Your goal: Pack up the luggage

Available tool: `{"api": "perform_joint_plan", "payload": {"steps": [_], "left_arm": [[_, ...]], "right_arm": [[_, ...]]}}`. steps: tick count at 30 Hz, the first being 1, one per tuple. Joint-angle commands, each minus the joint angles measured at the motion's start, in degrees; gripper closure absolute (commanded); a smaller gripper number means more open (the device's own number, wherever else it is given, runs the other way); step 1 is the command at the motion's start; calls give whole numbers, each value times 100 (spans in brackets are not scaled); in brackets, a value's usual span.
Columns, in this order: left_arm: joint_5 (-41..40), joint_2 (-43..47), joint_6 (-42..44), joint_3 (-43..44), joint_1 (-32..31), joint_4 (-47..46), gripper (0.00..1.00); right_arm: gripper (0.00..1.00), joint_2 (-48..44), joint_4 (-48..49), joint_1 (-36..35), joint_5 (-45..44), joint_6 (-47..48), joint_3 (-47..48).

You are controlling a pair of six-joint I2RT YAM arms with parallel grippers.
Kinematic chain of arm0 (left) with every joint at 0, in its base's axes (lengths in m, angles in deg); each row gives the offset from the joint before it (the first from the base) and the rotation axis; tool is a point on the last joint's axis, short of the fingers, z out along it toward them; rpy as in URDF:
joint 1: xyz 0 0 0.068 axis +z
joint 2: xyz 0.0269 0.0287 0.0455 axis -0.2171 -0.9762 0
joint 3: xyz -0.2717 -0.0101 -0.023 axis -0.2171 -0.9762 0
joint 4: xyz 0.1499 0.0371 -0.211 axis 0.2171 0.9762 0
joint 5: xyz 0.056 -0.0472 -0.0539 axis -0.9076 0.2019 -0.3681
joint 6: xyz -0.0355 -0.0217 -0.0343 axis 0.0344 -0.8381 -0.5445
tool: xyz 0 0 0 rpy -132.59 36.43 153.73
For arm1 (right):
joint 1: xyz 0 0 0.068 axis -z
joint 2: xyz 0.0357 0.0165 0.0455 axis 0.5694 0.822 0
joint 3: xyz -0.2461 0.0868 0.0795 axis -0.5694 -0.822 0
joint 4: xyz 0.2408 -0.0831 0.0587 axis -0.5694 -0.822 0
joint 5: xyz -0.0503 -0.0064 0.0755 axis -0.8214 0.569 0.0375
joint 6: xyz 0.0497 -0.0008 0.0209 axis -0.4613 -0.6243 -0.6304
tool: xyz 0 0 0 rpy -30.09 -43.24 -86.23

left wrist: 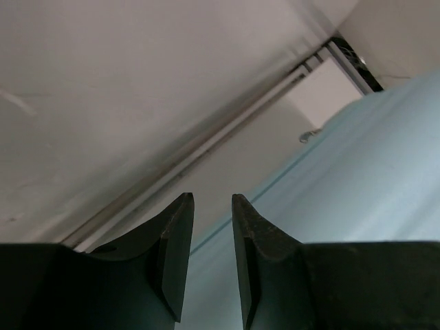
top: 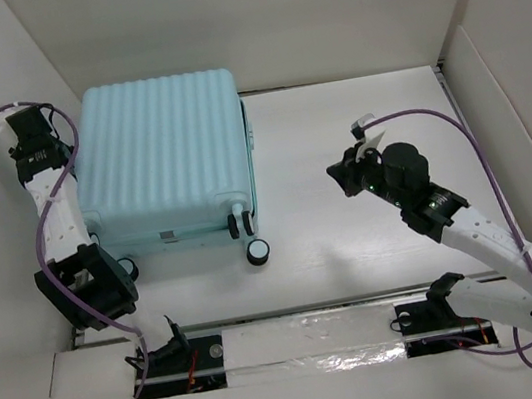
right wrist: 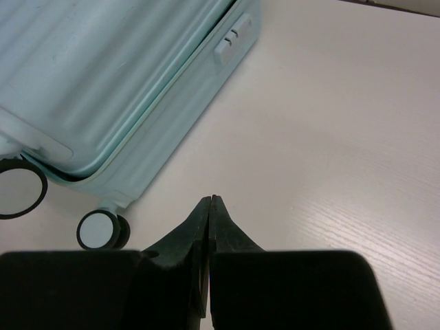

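Left end effector [left wrist: 212,203] sat at the upper left of the overhead frame, just beside the left edge of the luggage [top: 164,160]. Its two fingers were parted by a narrow gap with nothing between them, and whether they touched the shell could not be told. The luggage lay flat in the upper left of that frame, ribbed aqua shell facing up and both halves brought together, with its spinner wheels [top: 257,251] pointing toward the bottom of the frame. The lid was down, so whatever the case held was hidden. The seam ran along the right side past a small lock housing [right wrist: 230,42], and near the wheel end it showed a thin dark line, so the halves may not have been fully seated. The right end effector [right wrist: 210,201] hung over bare tabletop [top: 376,253] at centre right, well apart from the case, its fingers pressed together on nothing. White walls [top: 248,20] closed in the scene on three sides. By the look of it the work stood at the closing stage rather than the loading stage. The next move probably called for one arm to steady the shell while the other worked along the seam to fasten it.
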Motion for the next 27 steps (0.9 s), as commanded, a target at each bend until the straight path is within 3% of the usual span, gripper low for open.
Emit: {"api": "perform_joint_plan", "payload": {"steps": [1,5,10,13,16,17,20,26,27], "left_arm": [[-447,-19,190,180,66,-121,74],[-869,-327,304,-31,128,-42,75],[-554,-424,234,-672,128,-226,78],[-177,-529,173,-1068,128,-270,78],[735,-564,-63,-1463,128,-454,81],[1322,-547,-178,-1760,32,-551,81],[2002,-345,-554,-2400,-476,-1243,82],[2549,515,-1031,-3493,-1137,-1922,81],[2575,786,-1119,-3573,-1259,-1984,80]], "right_arm": [[97,-18,144,-45,-64,115,321],[97,-79,127,-45,-99,106,303],[96,-123,144,-45,-143,97,286],[95,-176,109,-45,-204,97,303],[95,-333,91,-45,-415,88,251],[95,-386,109,-45,-554,71,233],[95,-553,100,-45,-888,36,180],[93,-651,-23,-45,-1416,-26,171],[89,-624,-23,7,-1452,-43,163]]}}
